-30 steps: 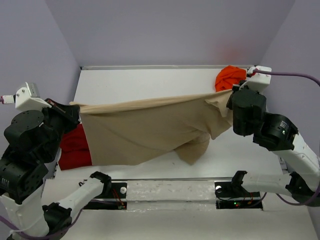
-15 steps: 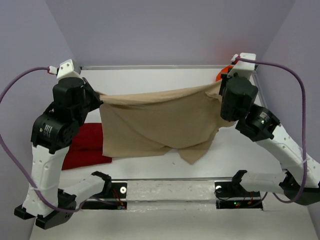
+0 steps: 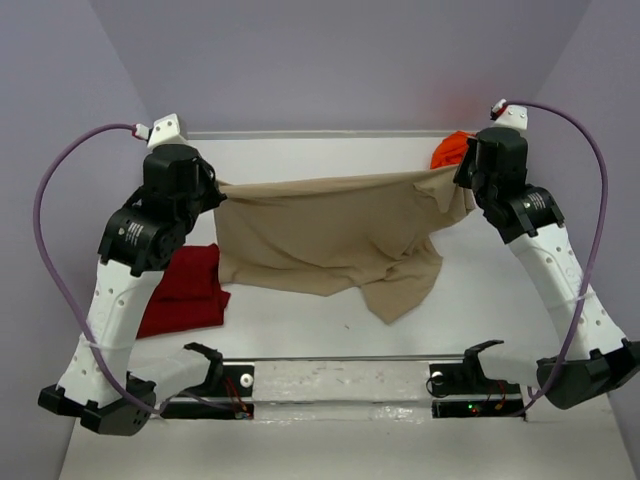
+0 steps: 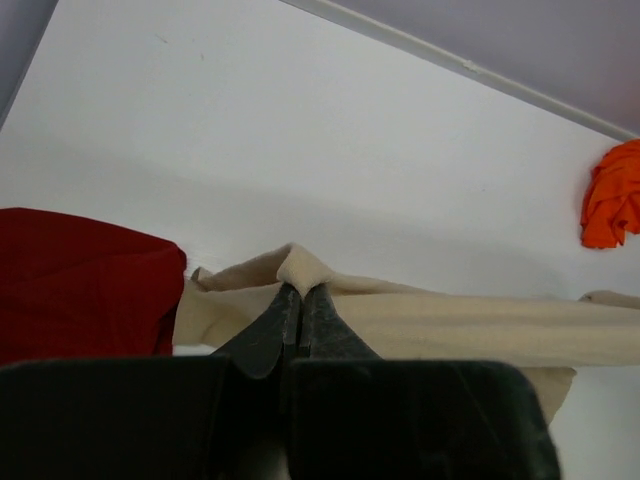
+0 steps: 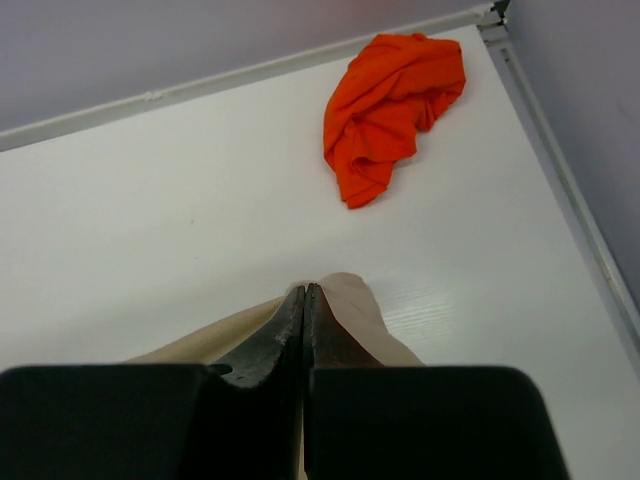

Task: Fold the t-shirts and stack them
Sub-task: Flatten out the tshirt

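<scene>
Cloth of tan t-shirt (image 3: 320,235) strung across middle of overhead view, lifted along its upper edge, lower part draped down toward white counter (image 3: 320,155), one loose flap trailing at lower centre-right. At left end of that raised edge, left pincer (image 3: 216,190), jaws closed tight on a small fold of tan fabric; in left wrist view, a beige nub poking out just above the pressed-together tips. At right end, right pincer (image 3: 463,182), likewise clamped shut on tan cloth, a rounded bit of beige showing just beyond its tips in right wrist view. On counter at left of overhead view, dark red t-shirt (image 3: 185,292), lying flat beside left arm (image 3: 120,290), its right edge just beside or slightly under hanging tan fabric; cannot tell which. At upper right corner of counter, bright orange t-shirt (image 3: 448,150), crumpled in a heap, partly hidden behind right arm (image 3: 545,250) from above, plainly apart from pincer tips in right wrist view.
</scene>
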### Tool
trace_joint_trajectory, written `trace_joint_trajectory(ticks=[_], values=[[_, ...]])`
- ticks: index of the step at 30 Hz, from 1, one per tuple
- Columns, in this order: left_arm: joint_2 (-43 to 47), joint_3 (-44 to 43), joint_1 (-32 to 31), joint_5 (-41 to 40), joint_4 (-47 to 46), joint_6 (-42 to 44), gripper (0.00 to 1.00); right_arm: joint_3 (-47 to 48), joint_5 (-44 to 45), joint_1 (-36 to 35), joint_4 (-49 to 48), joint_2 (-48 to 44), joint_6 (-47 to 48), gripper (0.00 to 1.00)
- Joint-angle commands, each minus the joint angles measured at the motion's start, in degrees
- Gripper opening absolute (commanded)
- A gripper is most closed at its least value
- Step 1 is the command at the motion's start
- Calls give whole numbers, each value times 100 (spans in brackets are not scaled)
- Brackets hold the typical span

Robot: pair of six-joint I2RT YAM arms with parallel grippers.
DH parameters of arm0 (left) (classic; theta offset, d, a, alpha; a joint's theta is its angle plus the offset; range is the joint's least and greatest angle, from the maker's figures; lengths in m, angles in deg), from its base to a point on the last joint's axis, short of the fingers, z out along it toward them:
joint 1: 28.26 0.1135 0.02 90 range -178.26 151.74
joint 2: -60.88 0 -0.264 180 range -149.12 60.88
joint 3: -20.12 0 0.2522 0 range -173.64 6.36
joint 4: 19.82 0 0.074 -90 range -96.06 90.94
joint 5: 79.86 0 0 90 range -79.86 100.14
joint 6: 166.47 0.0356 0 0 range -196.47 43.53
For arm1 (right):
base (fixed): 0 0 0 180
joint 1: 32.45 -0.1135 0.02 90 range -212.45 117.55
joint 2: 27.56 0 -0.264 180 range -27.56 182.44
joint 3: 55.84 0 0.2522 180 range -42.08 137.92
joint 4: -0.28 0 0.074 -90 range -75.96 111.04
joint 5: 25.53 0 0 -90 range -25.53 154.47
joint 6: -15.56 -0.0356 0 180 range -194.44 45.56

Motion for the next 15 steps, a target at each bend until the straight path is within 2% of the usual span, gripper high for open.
trace_joint_trajectory(ticks=[1,9,15], values=[[-104,277,58,-382,-537,184,0,16,-793,384,-92,-180,-233,0],[-973,348,321,-304,-986,246,0,376,-2015,745,-84,759,-110,0],[-1870,260,971,417,-1372,316,0,1045,-2481,912,110,1972,-23,0]])
